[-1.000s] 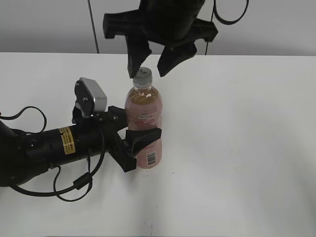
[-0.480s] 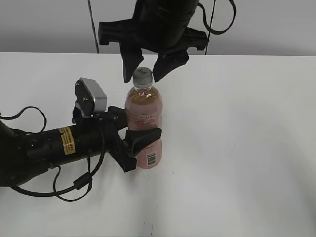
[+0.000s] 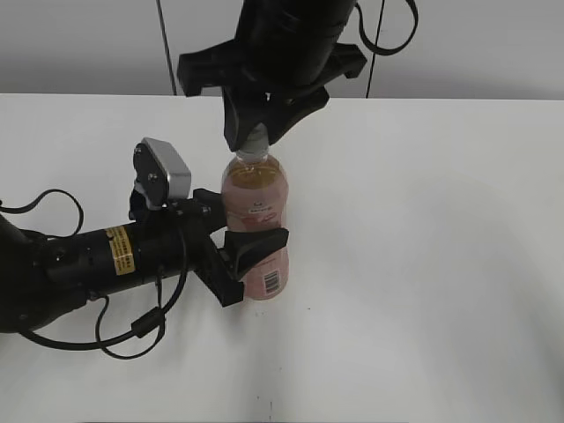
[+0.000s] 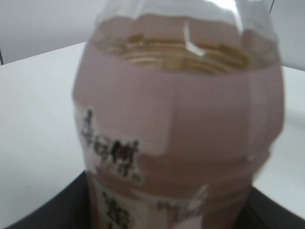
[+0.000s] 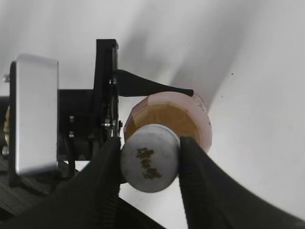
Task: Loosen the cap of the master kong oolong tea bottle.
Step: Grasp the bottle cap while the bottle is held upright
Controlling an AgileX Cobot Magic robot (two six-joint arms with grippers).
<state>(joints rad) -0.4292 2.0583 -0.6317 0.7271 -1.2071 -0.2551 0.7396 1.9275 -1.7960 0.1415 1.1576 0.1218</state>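
Note:
The master kong oolong tea bottle point(image 3: 256, 220) stands upright on the white table, amber tea showing above its pink label. My left gripper point(image 3: 240, 251) is shut on the bottle's body from the left; the left wrist view is filled by the bottle point(image 4: 181, 119). My right gripper point(image 3: 261, 130) comes down from above and is shut on the cap point(image 3: 256, 141). In the right wrist view the white cap point(image 5: 150, 158) with its dark mark sits squeezed between both fingers of the right gripper point(image 5: 150, 160), with the bottle shoulder point(image 5: 190, 117) behind it.
The white table point(image 3: 423, 229) stretches to the right and front of the bottle. My left arm with its cables point(image 3: 79, 264) lies across the table's left side. A grey wall point(image 3: 79, 44) stands behind the far edge.
My right gripper came down over the bottle top and its fingers closed from open onto the cap. The left gripper and bottle have not moved.

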